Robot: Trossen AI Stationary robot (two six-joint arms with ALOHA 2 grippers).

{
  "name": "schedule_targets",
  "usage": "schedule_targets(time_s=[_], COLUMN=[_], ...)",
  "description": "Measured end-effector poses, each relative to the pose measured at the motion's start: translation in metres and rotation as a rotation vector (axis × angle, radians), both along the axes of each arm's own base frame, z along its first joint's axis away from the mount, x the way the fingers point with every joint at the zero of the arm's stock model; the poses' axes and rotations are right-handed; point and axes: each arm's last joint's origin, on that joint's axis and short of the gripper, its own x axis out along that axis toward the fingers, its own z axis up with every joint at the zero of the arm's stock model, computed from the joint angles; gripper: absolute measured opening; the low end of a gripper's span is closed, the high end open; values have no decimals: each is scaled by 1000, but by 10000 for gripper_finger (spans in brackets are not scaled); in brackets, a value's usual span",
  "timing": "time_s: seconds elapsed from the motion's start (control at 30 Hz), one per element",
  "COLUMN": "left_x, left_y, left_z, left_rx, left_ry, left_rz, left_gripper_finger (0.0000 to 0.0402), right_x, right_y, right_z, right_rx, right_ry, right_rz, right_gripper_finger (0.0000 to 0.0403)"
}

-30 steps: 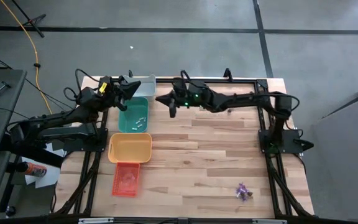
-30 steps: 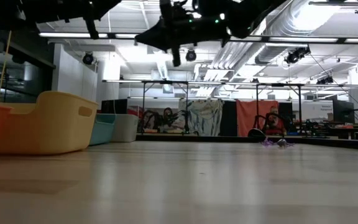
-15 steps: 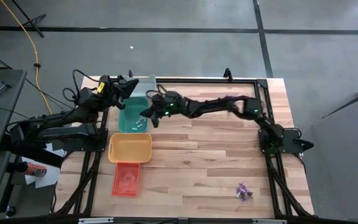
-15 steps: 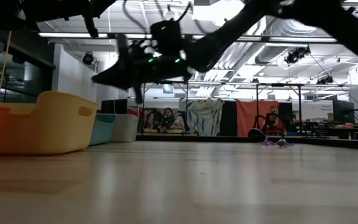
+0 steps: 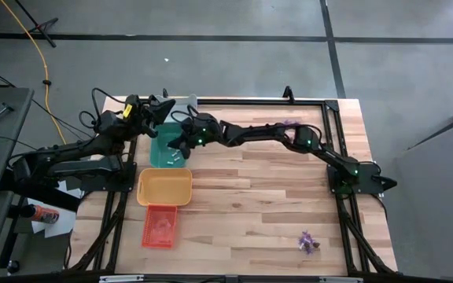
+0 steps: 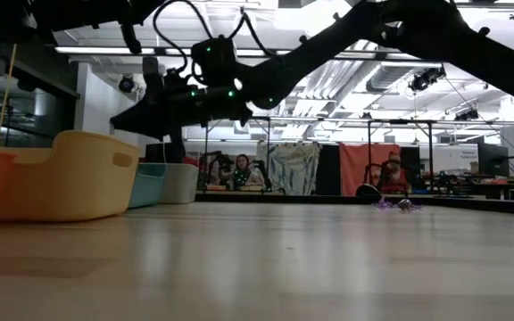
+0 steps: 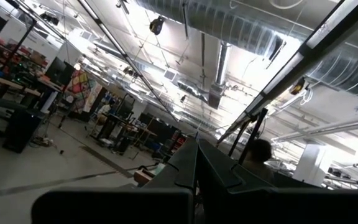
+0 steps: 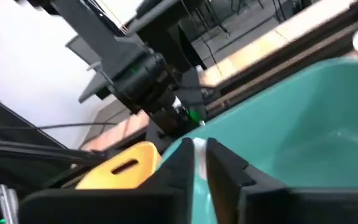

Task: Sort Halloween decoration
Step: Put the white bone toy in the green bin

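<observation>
My right arm reaches across the table. Its gripper [image 5: 178,146] hangs just over the teal tray [image 5: 163,154], pointing toward the table's left edge and slightly down. In the right wrist view its fingertips [image 8: 196,154] stand a narrow gap apart, with a small pale bit [image 8: 197,144] at the tips. Several whitish trinkets [image 5: 173,158] lie in the teal tray. A small heap of purple decorations [image 5: 308,242] lies on the table near the front right corner. My left gripper [image 5: 163,110] is raised at the far left, shut and empty, pointing upward [image 7: 196,163]. My right gripper shows a small pale bit [image 8: 197,144] between its fingertips, above the teal tray's inside. I cannot tell whether the fingers touch it.
A pale grey tray [image 5: 184,104] sits at the far edge beyond the teal tray. A yellow tray [image 5: 164,187] and an orange tray [image 5: 160,226] stand in a row nearer the front. The left arm stays close beside the teal tray. Bare wood [image 5: 258,204] fills the middle and right.
My right gripper has swept from the far middle of the table toward the left edge and down, stopping low over the teal tray. The arm has stretched out across the table. The trays and the purple heap have stayed put.
</observation>
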Motion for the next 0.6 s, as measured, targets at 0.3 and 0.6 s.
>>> schedule_targets(time_s=[0.3, 0.6], left_x=[0, 0], left_y=[0, 0], left_z=[0, 0], left_rx=[-2, -3], left_ry=[-1, 0], left_rz=[4, 2], left_gripper_finger=[0, 0], right_x=[-4, -38], right_y=[-14, -65], right_z=[1, 29], right_rx=[47, 210], right_ry=[6, 41], right_rz=[37, 420], right_gripper_finger=[168, 187])
